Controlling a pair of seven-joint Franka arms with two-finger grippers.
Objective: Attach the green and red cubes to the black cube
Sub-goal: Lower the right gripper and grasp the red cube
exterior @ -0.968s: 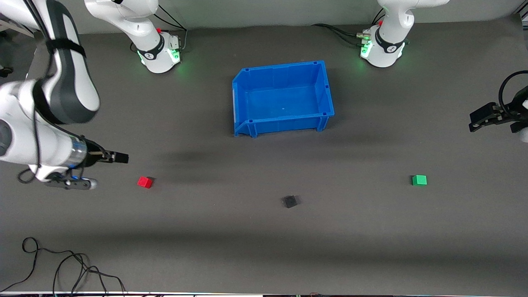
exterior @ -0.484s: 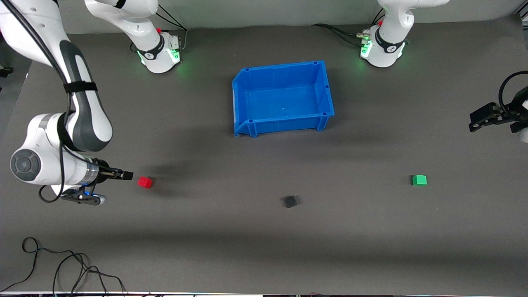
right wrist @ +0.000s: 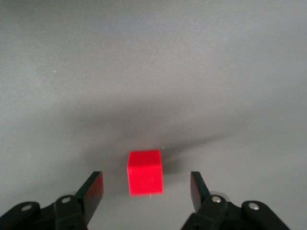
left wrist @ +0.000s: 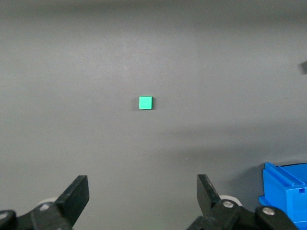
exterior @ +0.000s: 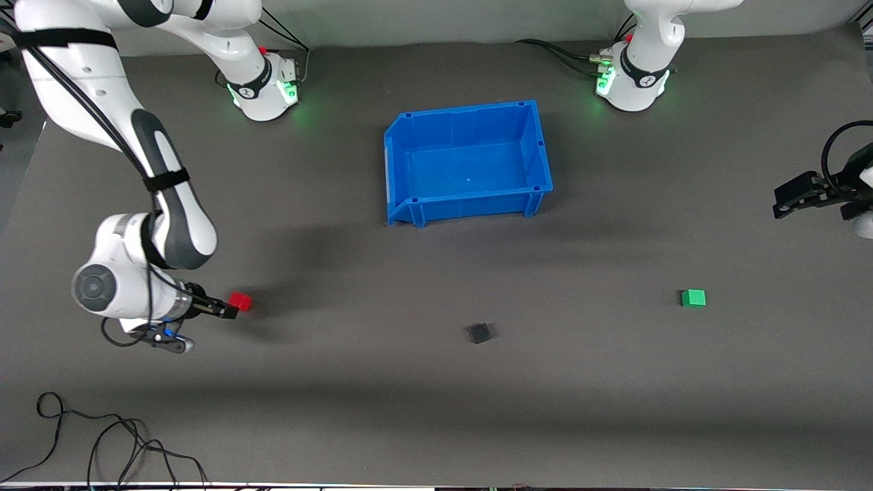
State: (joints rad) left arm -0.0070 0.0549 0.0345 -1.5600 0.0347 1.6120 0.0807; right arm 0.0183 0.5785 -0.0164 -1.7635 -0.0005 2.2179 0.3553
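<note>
Right now I have the right gripper (exterior: 228,311) low at the red cube (exterior: 240,301), toward the right arm's end of the table; in the right wrist view its fingers (right wrist: 91,191) stand wide apart with the red cube (right wrist: 145,172) just ahead of the gap between them, not yet gripped; the cube sits flat on the grey mat (exterior: 382,409). I see the black cube (exterior: 479,333) resting alone on the mat near the middle of the table, nearer to the front camera than the blue bin (exterior: 468,162) and well apart from both coloured cubes; the green cube (exterior: 693,297) lies toward the left arm's end, untouched. My left gripper (exterior: 794,196) waits up in the air over the mat's edge at that end; in the left wrist view its fingers (left wrist: 76,196) are spread apart and empty, with the green cube (left wrist: 145,102) down on the mat well clear of them; a corner of the blue bin (left wrist: 285,194) shows there too; a black cable (exterior: 102,443) lies coiled on the mat by the front edge.
</note>
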